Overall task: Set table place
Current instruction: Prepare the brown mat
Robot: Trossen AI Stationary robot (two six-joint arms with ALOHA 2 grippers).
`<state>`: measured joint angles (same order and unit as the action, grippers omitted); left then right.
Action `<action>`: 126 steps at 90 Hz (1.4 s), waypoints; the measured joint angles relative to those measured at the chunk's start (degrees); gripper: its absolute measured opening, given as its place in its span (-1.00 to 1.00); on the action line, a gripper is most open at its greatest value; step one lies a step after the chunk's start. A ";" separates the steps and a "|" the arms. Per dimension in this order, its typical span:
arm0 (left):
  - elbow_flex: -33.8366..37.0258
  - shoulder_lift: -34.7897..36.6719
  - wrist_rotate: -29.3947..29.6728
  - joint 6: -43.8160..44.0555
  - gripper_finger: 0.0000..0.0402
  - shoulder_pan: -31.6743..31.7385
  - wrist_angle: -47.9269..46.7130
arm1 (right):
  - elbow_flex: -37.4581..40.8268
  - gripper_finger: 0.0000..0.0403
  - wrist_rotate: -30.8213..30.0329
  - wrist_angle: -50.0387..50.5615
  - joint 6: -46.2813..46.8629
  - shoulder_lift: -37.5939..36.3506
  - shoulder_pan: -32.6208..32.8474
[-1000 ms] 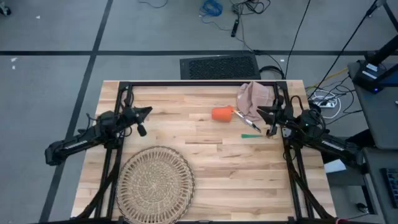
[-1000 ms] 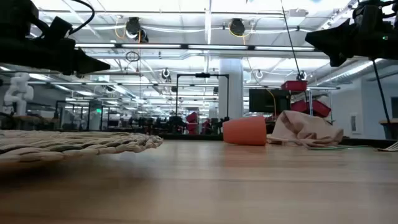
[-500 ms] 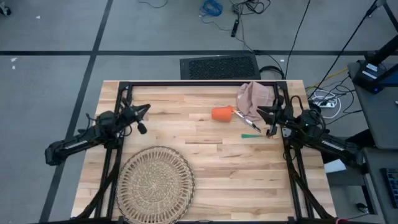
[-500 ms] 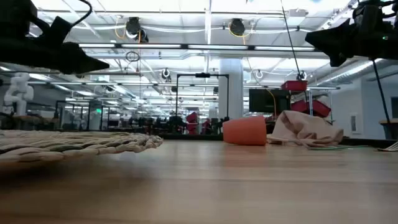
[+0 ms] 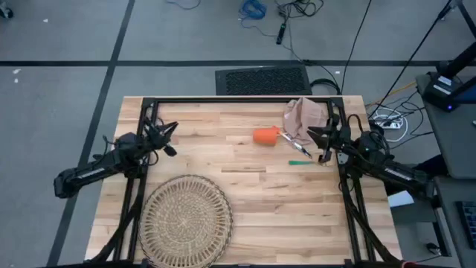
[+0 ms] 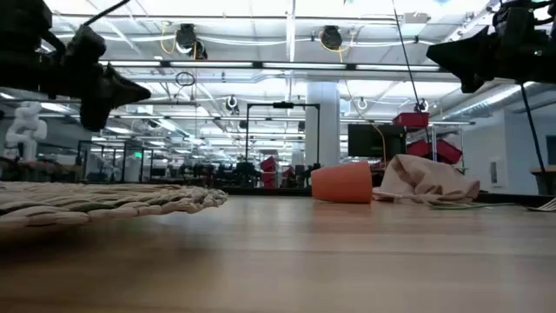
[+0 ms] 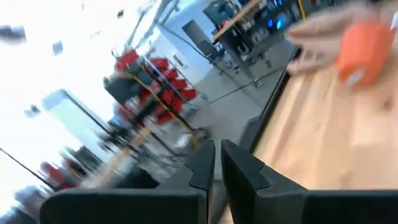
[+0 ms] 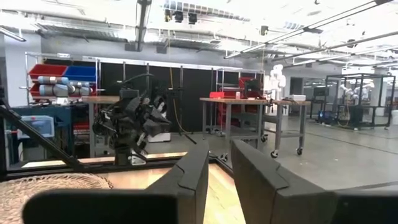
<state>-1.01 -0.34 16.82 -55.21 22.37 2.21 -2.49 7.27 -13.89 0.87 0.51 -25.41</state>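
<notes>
On the table (image 5: pixel 223 160) we see the wicker placemat (image 5: pixel 184 219) near the front-left, the orange cup (image 5: pixel 263 135) on its side beside the napkin (image 5: pixel 306 117). Left pincer (image 5: pixel 169 128) and right pincer (image 5: pixel 314 135) hover empty, fingers narrow.

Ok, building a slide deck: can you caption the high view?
Both arms hover over the table: woven placemat at front, tipped orange cup, napkin and cutlery at back right.
</notes>
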 joint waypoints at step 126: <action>0.01 -0.02 -7.87 57.75 -0.92 0.00 -0.80 | 0.00 -0.72 0.17 10.33 10.07 0.00 0.02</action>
<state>-0.99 -0.36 8.95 2.54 22.37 1.41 -2.48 7.44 -3.56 10.93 0.51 -25.39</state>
